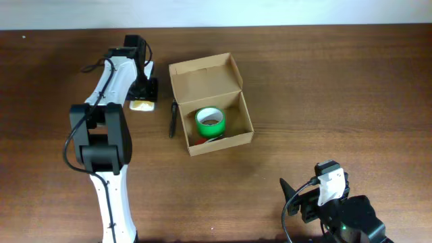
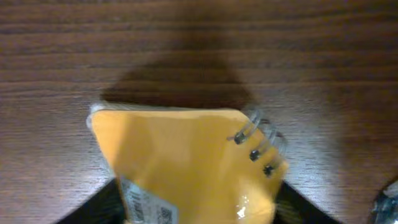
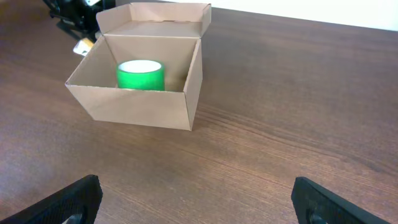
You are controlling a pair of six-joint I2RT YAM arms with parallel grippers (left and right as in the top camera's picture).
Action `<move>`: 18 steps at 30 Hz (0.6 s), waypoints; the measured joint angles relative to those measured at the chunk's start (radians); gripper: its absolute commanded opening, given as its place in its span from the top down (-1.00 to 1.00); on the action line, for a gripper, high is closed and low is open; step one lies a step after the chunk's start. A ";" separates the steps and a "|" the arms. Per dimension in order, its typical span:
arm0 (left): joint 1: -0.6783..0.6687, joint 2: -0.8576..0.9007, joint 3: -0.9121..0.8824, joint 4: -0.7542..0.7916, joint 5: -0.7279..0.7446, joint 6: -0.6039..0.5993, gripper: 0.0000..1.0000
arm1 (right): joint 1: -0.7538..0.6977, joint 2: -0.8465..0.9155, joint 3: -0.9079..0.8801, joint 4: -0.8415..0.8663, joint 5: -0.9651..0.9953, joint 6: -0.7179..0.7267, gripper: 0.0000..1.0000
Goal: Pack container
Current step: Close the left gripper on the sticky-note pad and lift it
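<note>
The white and black left arm (image 1: 101, 135) rises from the near table edge, left of the open tan cardboard box (image 1: 204, 75), and bends at the elbow toward the box's far left corner. The left gripper (image 1: 144, 93) sits just left of the box lid, its fingers clamped on a yellow spiral-bound notebook (image 2: 186, 162). The black right arm (image 1: 351, 219) is folded low, well to the near right of the box. The right gripper (image 3: 196, 199) faces the box, fingers spread wide apart.

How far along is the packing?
Done: green tape roll and a red item sit in the open container. In hand: left gripper holds the yellow notepad. Left: black pen lies on the table beside it; lid open; right gripper idle, open.
</note>
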 measured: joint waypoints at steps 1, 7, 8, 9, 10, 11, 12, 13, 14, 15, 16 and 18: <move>-0.001 0.000 0.001 -0.001 0.000 0.001 0.06 | 0.000 0.000 0.000 0.000 0.000 0.000 -0.98; -0.002 0.000 0.001 0.000 -0.001 0.002 0.07 | 0.000 0.000 0.000 0.000 0.000 0.000 -0.98; -0.002 0.000 0.001 0.000 -0.001 0.002 0.07 | 0.000 0.000 0.000 0.000 0.000 0.000 -0.98; -0.002 0.000 0.001 0.000 -0.001 0.002 0.07 | 0.000 0.000 0.000 0.000 0.000 0.000 -0.98; -0.002 0.000 0.001 0.000 -0.001 0.002 0.08 | 0.000 0.000 0.000 0.000 0.000 0.000 -0.98; -0.002 0.000 0.001 0.000 -0.002 0.002 0.09 | 0.000 0.000 0.000 0.000 0.000 0.000 -0.98; -0.002 0.000 0.002 0.000 -0.001 0.002 0.10 | 0.000 0.000 0.000 0.000 0.000 0.000 -0.98; -0.002 0.000 0.002 -0.002 -0.001 0.002 0.10 | 0.000 0.000 0.000 0.000 0.000 0.000 -0.98; -0.002 0.000 0.004 -0.003 -0.001 0.002 0.10 | 0.000 0.000 0.000 0.000 0.000 0.000 -0.98; -0.002 0.000 0.008 -0.007 -0.001 0.002 0.10 | 0.000 0.000 0.000 0.000 0.000 0.000 -0.98; -0.002 0.003 0.013 -0.011 -0.001 0.002 0.10 | 0.000 0.000 0.000 0.000 0.000 0.000 -0.98; -0.002 0.012 0.035 -0.028 -0.003 0.002 0.11 | 0.000 0.000 0.000 0.000 0.000 0.000 -0.98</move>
